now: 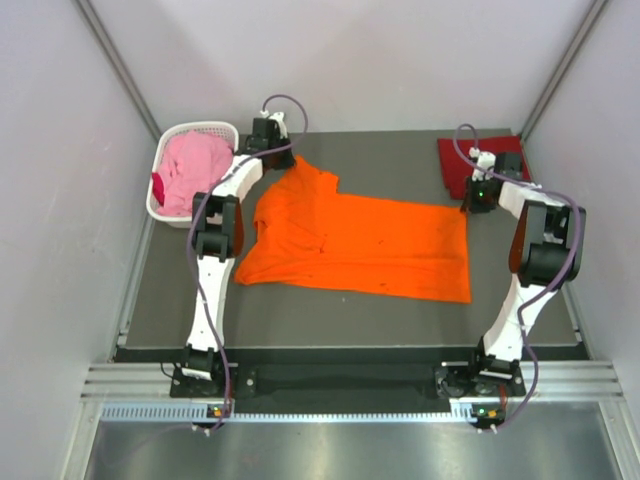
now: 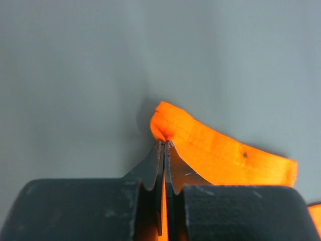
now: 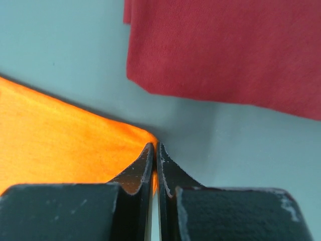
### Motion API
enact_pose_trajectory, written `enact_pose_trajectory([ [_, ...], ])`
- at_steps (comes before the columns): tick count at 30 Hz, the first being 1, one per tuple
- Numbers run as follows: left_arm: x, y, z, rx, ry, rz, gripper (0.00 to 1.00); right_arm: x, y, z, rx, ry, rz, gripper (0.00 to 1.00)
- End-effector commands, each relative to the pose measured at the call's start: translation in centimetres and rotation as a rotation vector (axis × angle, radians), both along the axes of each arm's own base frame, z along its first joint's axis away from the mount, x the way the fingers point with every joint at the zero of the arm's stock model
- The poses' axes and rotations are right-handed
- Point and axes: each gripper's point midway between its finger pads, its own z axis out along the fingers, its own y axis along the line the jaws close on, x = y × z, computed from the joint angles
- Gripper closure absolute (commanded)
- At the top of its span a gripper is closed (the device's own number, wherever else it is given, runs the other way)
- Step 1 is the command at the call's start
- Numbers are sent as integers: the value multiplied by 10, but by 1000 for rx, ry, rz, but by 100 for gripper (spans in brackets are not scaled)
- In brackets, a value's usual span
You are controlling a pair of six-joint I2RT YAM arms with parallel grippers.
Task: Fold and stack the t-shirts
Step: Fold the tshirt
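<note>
- Hidden from overhead by its own wrist and cable, but plain on the left wrist camera: left gripper (image 2: 164, 144), jaws pressed together and clamped on a bunched hem of the orange shirt (image 1: 360, 245).
- Likewise too small to read from above, clear on the right wrist camera: right gripper (image 3: 154, 146), jaws together, pinching the shirt's far right corner, with a sliver of orange showing in the slit between them.
- Cut off in both wrist views: everything past the pinched cloth, so no sense there of how the rest of the shirt lies.
- Seen from overhead alone: orange shirt spread across the middle of the table (image 1: 350, 320), wrinkled at its left end and smoother toward the right.
- Partly covered by the right wrist from above: dark red shirt (image 1: 452, 160), folded at the table's far right corner. Close to the orange corner on the right wrist camera, but apart, with bare table between.
- Heaped in the white basket (image 1: 205, 128) at the far left: pink shirt (image 1: 192, 170), too crumpled to make out its shape.
- Bare table along the near edge in front of the orange shirt, and behind it between the two arms.
</note>
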Motion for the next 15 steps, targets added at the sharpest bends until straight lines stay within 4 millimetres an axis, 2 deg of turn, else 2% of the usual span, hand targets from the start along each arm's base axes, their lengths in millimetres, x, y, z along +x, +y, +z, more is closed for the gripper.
enact_pose_trajectory([
  [1,22,19,92,-43,-187,82,100,28,-12,42,-33,-168,-32,100],
  [7,17,20,103,-45,-196,65,100,28,-7,46,-10,-202,-30,100],
  [8,16,20,108,-47,-202,60,100,32,-7,55,-9,-246,-25,100],
  [10,12,19,108,-46,-203,47,100,30,-2,57,3,-282,-17,100],
  [11,8,18,117,-52,-214,35,100,30,-3,64,3,-305,-22,100],
  [13,0,18,110,-41,-200,18,100,26,-2,63,2,-309,-28,100],
  [14,-5,18,122,-40,-218,10,100,29,-4,70,-3,-342,-37,100],
  [15,-8,17,123,-36,-223,3,100,28,-7,70,-16,-342,-55,100],
])
